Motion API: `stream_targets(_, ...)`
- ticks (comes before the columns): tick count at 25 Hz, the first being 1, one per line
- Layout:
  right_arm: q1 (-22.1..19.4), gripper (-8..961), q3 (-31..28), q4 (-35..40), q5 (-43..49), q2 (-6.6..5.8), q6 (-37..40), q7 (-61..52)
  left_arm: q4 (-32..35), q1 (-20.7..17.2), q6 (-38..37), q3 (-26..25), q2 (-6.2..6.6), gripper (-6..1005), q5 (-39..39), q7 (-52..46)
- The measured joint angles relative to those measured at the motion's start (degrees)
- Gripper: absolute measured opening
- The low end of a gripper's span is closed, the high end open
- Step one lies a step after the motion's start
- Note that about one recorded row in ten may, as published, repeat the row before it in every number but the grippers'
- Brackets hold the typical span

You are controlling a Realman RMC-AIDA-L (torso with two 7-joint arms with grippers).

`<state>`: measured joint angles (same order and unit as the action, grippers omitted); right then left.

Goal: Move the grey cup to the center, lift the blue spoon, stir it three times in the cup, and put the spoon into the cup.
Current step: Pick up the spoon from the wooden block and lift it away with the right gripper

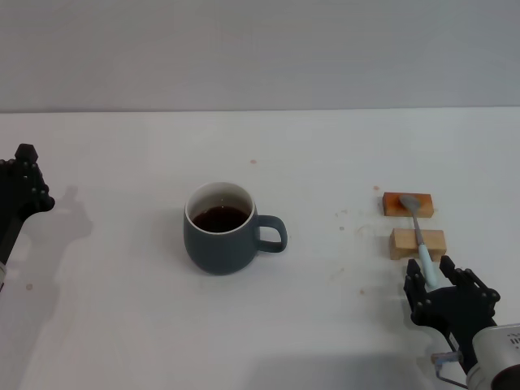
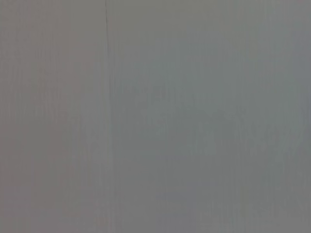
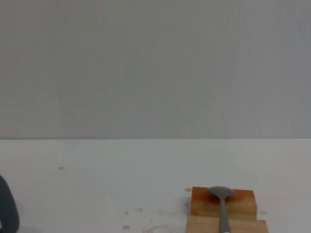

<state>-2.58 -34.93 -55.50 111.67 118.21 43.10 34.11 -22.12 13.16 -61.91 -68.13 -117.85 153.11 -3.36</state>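
The grey cup [image 1: 218,244] stands near the middle of the white table, holding dark liquid, its handle turned toward my right arm. A sliver of the grey cup [image 3: 7,209] shows at the edge of the right wrist view. The blue spoon [image 1: 422,250] lies across two wooden blocks at the right, metal bowl on the far block, pale handle pointing toward me. My right gripper [image 1: 435,280] is low at the front right, open, with its fingers on either side of the handle's end. The spoon's bowl [image 3: 221,192] also shows in the right wrist view. My left gripper [image 1: 22,183] is at the far left edge.
The far wooden block [image 1: 408,203] is orange-brown and the near block [image 1: 418,243] is paler; both appear in the right wrist view, far block [image 3: 204,204] and near block [image 3: 204,227]. A grey wall rises behind the table. The left wrist view shows only plain grey.
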Motion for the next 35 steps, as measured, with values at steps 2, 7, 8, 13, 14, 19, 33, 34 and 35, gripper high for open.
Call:
stream_targets(2,-0.08,486,-0.18,-0.02,-0.02,0.00,0.00,0.03,-0.03,-0.08,-0.04,0.00,0.00,-2,0.00,0.00)
stream_targets(7,-0.12,444,-0.27,-0.05,-0.05,0.00,-0.05,0.07,-0.03,-0.17,-0.25,-0.04,0.00,-2,0.00,-0.05)
stream_targets(8,-0.11,444,-0.22,-0.05,-0.05,0.00,-0.06,0.07,-0.03,-0.19,-0.36,-0.04,0.00,-2,0.00,-0.05)
stream_targets(13,0.09,443,0.00,0.03,-0.08,0.00,-0.09,0.06,-0.04,-0.34,-0.61,-0.07,0.00,-2,0.00,-0.06)
stream_targets(14,0.10,443,0.01,0.03,-0.09,0.00,-0.10,0.06,-0.04,-0.45,-0.78,-0.07,0.00,-2,0.00,-0.07)
stream_targets(19,0.12,439,0.04,0.00,-0.12,0.00,-0.12,0.06,-0.03,-0.70,-1.29,-0.07,0.00,-2,0.00,-0.07)
stream_targets(33,0.08,378,-0.19,-0.17,-0.07,0.00,-0.18,0.08,-0.09,-0.68,-1.41,-0.07,0.00,-2,0.00,-0.07)
stream_targets(34,0.07,374,-0.20,-0.18,-0.07,0.00,-0.18,0.08,-0.10,-0.68,-1.44,-0.07,0.00,-2,0.00,-0.07)
stream_targets(35,0.07,370,-0.20,-0.18,-0.07,0.00,-0.18,0.08,-0.10,-0.68,-1.44,-0.07,0.00,-2,0.00,-0.07)
